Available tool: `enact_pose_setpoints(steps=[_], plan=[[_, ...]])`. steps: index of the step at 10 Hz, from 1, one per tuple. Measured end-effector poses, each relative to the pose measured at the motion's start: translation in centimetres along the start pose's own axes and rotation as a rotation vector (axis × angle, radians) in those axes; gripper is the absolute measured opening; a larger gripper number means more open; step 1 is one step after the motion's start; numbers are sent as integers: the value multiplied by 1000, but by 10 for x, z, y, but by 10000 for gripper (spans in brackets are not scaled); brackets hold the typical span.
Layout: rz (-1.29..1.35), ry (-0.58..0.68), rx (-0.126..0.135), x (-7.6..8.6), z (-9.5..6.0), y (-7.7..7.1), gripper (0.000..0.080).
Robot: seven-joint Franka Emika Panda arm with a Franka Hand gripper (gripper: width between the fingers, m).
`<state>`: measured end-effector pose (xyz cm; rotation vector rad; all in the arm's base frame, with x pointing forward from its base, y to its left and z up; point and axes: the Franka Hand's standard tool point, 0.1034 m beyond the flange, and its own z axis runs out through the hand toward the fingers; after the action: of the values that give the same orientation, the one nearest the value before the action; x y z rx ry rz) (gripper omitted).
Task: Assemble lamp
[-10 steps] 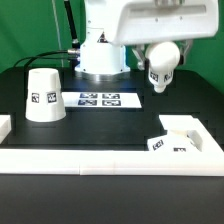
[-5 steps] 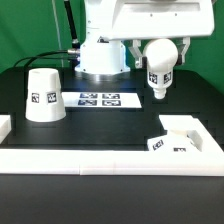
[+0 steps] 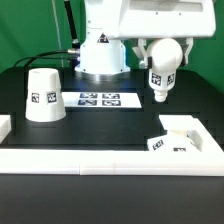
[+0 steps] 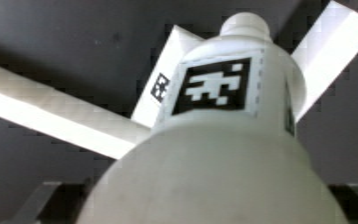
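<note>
the fingers (image 3: 141,49) grip the bulb (image 3: 160,72) by its round head; it looks light, rigid and smooth, so likely to slip.

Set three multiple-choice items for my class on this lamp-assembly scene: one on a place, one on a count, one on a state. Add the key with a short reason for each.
1. Where does the shade stand?
A. To the exterior view's left of the marker board
B. On top of the base
C. Between the fingers

2. How many lamp parts are set down and not held?
A. One
B. Two
C. Three

3. What state is the bulb in?
A. Lying on the table
B. Held off the table by the fingers
C. Fitted into the base

Key:
1 A: the shade sits alone beside the marker board, on that side.
2 B: only the shade and the base are set down.
3 B: the fingers grip the bulb's round end, and its neck hangs clear of the table.
</note>
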<state>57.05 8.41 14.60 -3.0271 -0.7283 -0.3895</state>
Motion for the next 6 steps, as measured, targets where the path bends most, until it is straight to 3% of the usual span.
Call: enact_pose_setpoints(steps=[3,4,5,6], plan=[[4,36,-12,0,1,3,576],[-2,88,-33,1,1,7,576],[-4,91,-35,-2,3,8,576],[-90,125,-57,6,2,15,576]])
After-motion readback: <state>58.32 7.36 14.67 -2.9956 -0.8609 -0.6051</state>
